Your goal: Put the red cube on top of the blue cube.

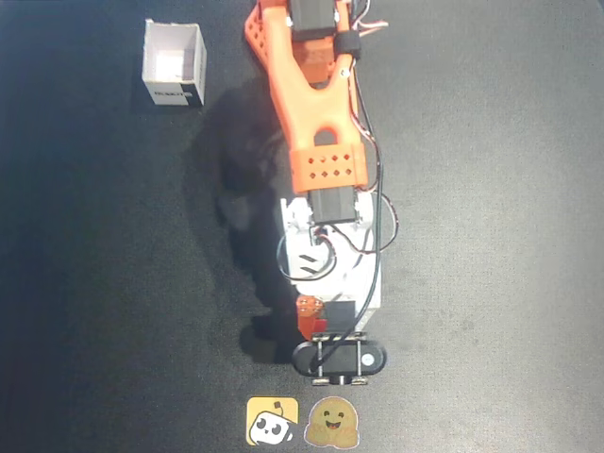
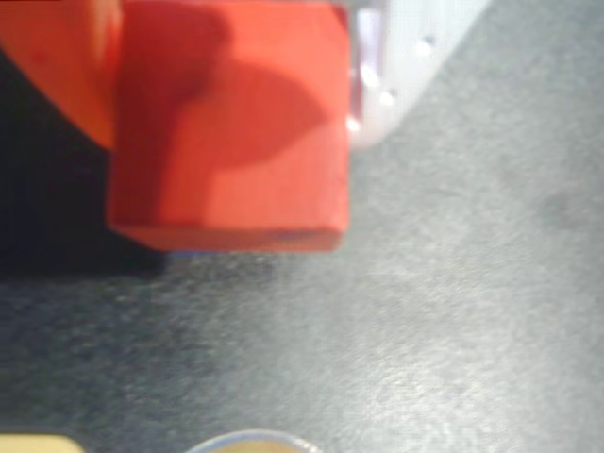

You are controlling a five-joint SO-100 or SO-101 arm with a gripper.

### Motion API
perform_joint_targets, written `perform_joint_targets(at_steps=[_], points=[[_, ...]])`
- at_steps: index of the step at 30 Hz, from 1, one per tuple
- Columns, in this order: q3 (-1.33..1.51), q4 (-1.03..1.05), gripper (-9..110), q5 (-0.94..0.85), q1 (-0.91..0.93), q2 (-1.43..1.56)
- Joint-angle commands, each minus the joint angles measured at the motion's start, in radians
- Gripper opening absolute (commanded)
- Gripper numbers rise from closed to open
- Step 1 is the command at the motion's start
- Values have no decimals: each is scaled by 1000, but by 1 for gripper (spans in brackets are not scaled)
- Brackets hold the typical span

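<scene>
Pincer [image 2: 226, 19] pinching the small matte red cube [image 2: 231, 123]; I judge set-down on the blue cube underway, a sliver of blue showing beneath, open the jaws next.

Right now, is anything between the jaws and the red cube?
Nothing visible. In the wrist view the red cube sits directly between the jaws, orange one left, white one right. A thin edge of the blue cube shows beneath the red one in the wrist view.

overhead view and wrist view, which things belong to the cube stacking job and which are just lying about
Job: small matte bright-red cube, held between the orange and white fingers; blue cube, just visible beneath the red one.
Lying about: white open-topped box; two cartoon stickers, yellow and tan.
</scene>
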Motion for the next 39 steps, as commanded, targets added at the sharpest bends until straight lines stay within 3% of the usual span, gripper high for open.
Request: perform_joint_targets(at_steps=[1, 10, 19, 21, 27, 33, 39], points=[[-46, 9, 7, -14, 5, 66], [-23, 6, 7, -17, 2, 67], [-11, -5, 18, -17, -5, 71], [-11, -8, 24, -17, -6, 74], [-11, -21, 26, -17, -9, 94], [14, -8, 26, -17, -20, 233], [212, 31, 22, -18, -29, 508]])
